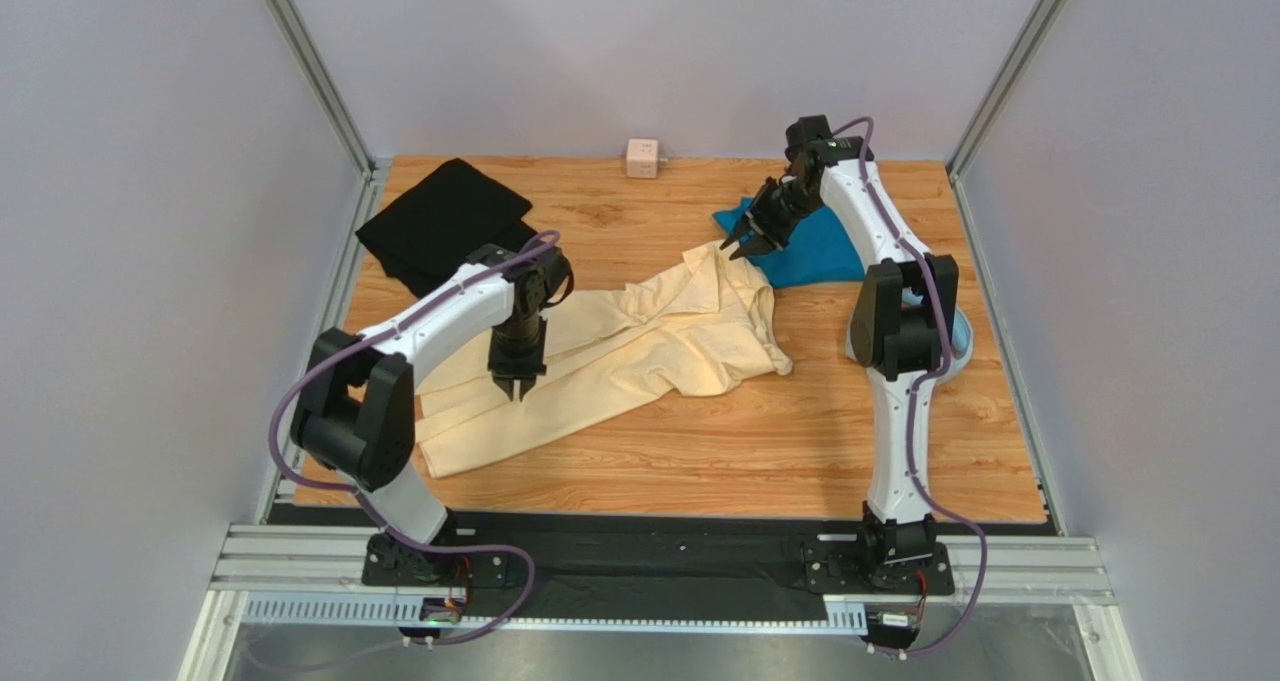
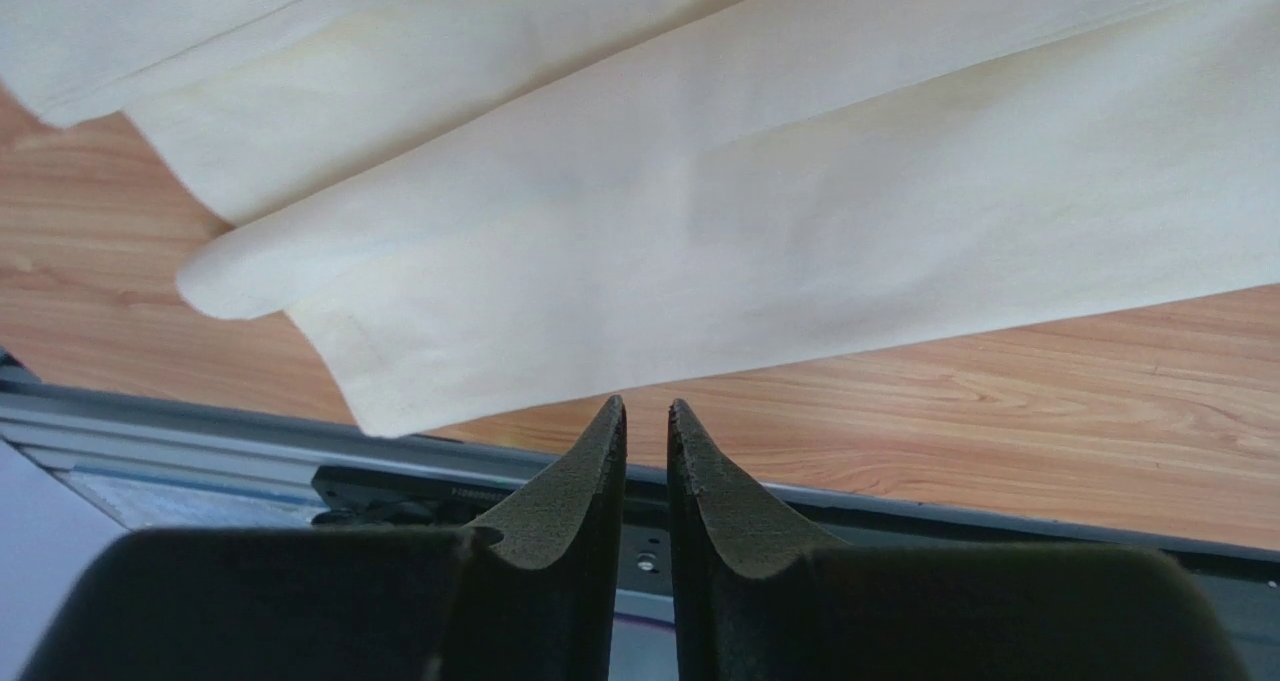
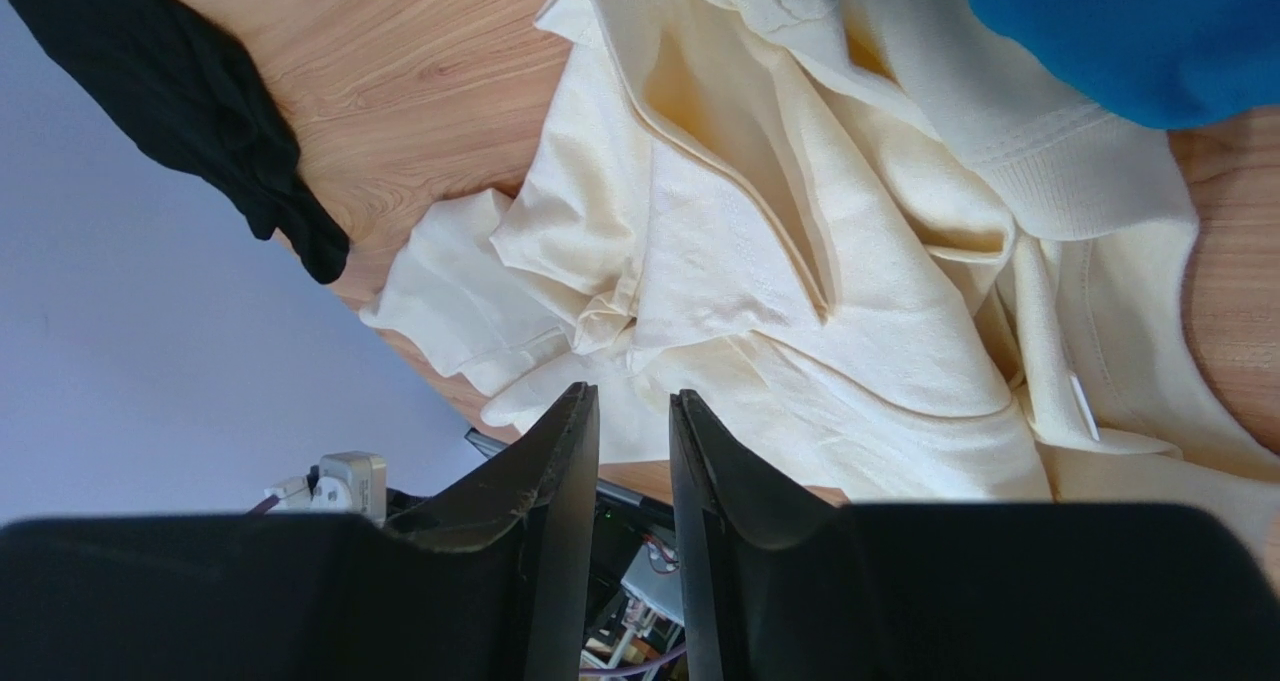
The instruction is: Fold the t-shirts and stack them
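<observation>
The cream-yellow t-shirt (image 1: 631,351) lies crumpled in a diagonal band across the middle of the table. The black t-shirt (image 1: 443,224) lies at the back left. The teal t-shirt (image 1: 824,246) lies at the back right, next to the cream shirt's upper end. My left gripper (image 1: 516,389) points down over the cream shirt's lower part. In the left wrist view its tips (image 2: 646,404) stand a narrow gap apart with nothing between, just off the cloth's edge (image 2: 676,216). My right gripper (image 1: 741,246) hovers over the cream shirt's bunched top (image 3: 781,261), slightly open and empty (image 3: 631,392).
A small pink cube (image 1: 643,158) sits at the back edge. Light-blue headphones (image 1: 957,345) peek out behind the right arm. Grey walls enclose the table on the left, back and right. A black rail (image 1: 661,539) runs along the near edge.
</observation>
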Tool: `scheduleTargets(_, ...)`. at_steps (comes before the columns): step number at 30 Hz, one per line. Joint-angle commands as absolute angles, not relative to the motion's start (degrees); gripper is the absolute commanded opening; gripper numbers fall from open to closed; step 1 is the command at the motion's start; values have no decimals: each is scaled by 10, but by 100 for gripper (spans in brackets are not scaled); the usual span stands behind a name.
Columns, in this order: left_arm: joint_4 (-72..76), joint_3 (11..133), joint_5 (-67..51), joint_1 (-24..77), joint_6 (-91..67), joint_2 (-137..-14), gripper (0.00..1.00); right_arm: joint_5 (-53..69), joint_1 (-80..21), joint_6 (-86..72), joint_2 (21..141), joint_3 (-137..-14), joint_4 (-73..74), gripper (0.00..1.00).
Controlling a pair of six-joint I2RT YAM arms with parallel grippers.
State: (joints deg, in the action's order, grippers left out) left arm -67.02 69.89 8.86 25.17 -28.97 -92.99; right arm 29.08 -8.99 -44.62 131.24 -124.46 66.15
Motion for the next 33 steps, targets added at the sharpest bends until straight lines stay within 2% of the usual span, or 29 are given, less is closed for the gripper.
scheduleTargets(1,-635,713,56,265,-272,-966,23,278,-94,-411,1297,-1287,688,29)
scheduleTargets(3,-629,715,54,265,-272,-981,22,255,-94,-383,1260,-1274,701,30)
scheduleTargets(10,-628,721,54,272,-264,-1012,22,200,-98,-317,1124,-1051,708,32)
scheduleTargets(15,-623,723,51,285,-258,-1032,22,162,-103,-287,1083,-948,711,33)
scheduleTargets(20,-615,719,53,294,-256,-1049,21,130,-104,-256,1066,-911,734,37)
scheduleTargets(33,-604,694,60,301,-257,-1053,21,96,-120,-239,1120,-881,737,39)
